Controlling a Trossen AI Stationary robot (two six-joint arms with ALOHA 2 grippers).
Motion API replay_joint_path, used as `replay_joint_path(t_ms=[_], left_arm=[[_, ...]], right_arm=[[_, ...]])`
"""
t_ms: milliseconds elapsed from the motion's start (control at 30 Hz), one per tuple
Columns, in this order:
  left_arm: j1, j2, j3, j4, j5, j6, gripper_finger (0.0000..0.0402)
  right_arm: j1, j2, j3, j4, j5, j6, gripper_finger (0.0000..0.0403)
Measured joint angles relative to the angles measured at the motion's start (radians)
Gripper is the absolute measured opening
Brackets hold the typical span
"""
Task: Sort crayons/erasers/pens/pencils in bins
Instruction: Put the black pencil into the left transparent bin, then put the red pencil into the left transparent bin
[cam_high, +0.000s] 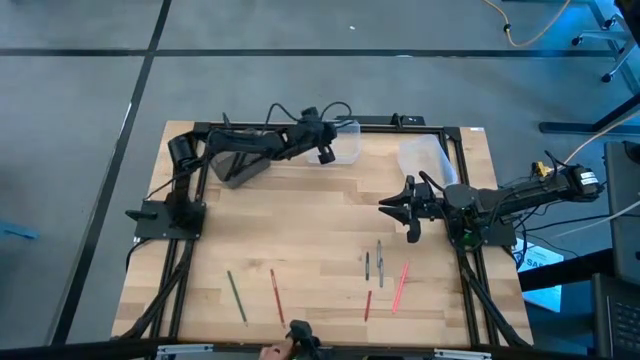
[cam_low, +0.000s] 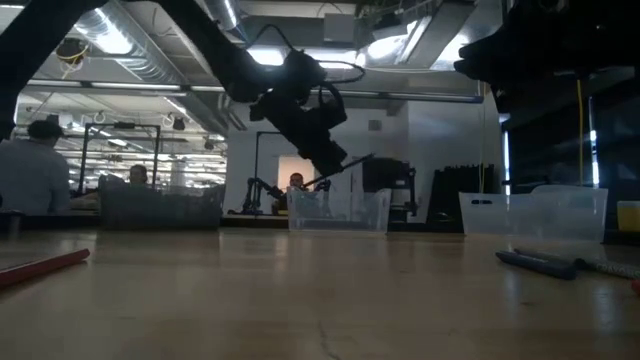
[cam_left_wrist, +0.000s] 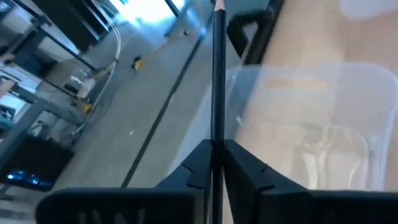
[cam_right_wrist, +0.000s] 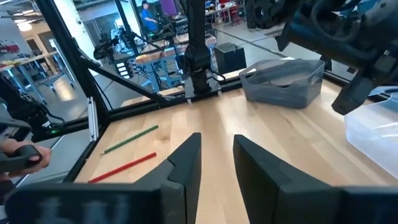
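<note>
My left gripper (cam_high: 326, 150) is at the table's far side, above the clear bin (cam_high: 343, 142), and is shut on a dark pencil (cam_left_wrist: 218, 74). The pencil also shows in the low view (cam_low: 350, 165), sticking out of the gripper above the clear bin (cam_low: 340, 210). My right gripper (cam_high: 398, 206) is open and empty above the table's right middle; its fingers (cam_right_wrist: 186, 165) stand apart. Loose on the wood lie a green stick (cam_high: 236, 297), a red one (cam_high: 276, 295), three grey ones (cam_high: 373, 262), a pink one (cam_high: 401, 285) and a short red one (cam_high: 368, 305). My left gripper pinches the dark pencil between its two fingers, at a point along the shaft (cam_left_wrist: 217, 146). The pencil runs along the fingers and its pointed end (cam_left_wrist: 217, 7) sticks out well past them. It is lifted clear, slanting above the clear bin.
The dark grey bin (cam_high: 235, 166) stands at the far left under my left arm. The whitish bin (cam_high: 424, 160) stands at the far right. A black frame (cam_high: 200, 130) edges the table. A person's hand (cam_right_wrist: 18, 157) shows at the near edge.
</note>
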Motion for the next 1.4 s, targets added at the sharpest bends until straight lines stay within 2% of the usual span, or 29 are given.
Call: replay_joint_path(t_ms=[100,300,400,500,600,700,867,967,1067,1200,1300,1400], left_arm=[[-0.013,0.002,0.011,-0.067,-0.051,0.012,0.0058],[-0.050,0.002,0.013,-0.079,-0.194,0.084,0.0112],[-0.096,-0.016,0.013,-0.094,-0.306,0.115,0.0127],[-0.169,-0.072,0.013,-0.154,-0.345,0.082,0.0130],[-0.261,-0.127,0.014,-0.262,-0.319,-0.055,0.0130],[-0.371,-0.181,0.014,-0.417,-0.306,-0.272,0.0130],[-0.616,-0.246,0.014,-0.793,-0.244,-0.853,0.0128],[-0.813,-0.247,0.013,-0.928,-0.224,-1.096,0.0127],[-0.975,-0.237,0.012,-0.981,-0.225,-1.197,0.0126],[-1.130,-0.233,0.012,-0.996,-0.254,-1.207,0.0126],[-1.202,-0.233,0.012,-0.995,-0.317,-1.226,0.0126],[-1.226,-0.233,0.012,-0.989,-0.419,-1.328,0.0126]], right_arm=[[0.000,0.000,0.000,-0.003,0.000,0.004,0.0097],[0.000,0.000,0.000,0.005,0.000,0.026,0.0097],[0.000,0.000,0.000,-0.004,0.000,0.026,0.0097],[0.000,0.000,0.000,-0.016,0.000,0.026,0.0097],[0.000,0.000,0.000,-0.029,0.000,0.030,0.0097],[0.000,0.000,0.000,-0.030,0.000,0.036,0.0097],[0.025,0.000,0.000,-0.037,-0.007,0.080,0.0097],[0.049,0.000,0.000,-0.031,0.024,0.080,0.0097],[0.061,0.000,0.000,-0.019,0.060,0.080,0.0097],[0.082,0.000,0.000,0.002,0.060,0.074,0.0097],[0.094,0.001,0.000,0.005,0.062,0.045,0.0097],[0.093,0.000,0.000,0.005,0.076,0.024,0.0097]])
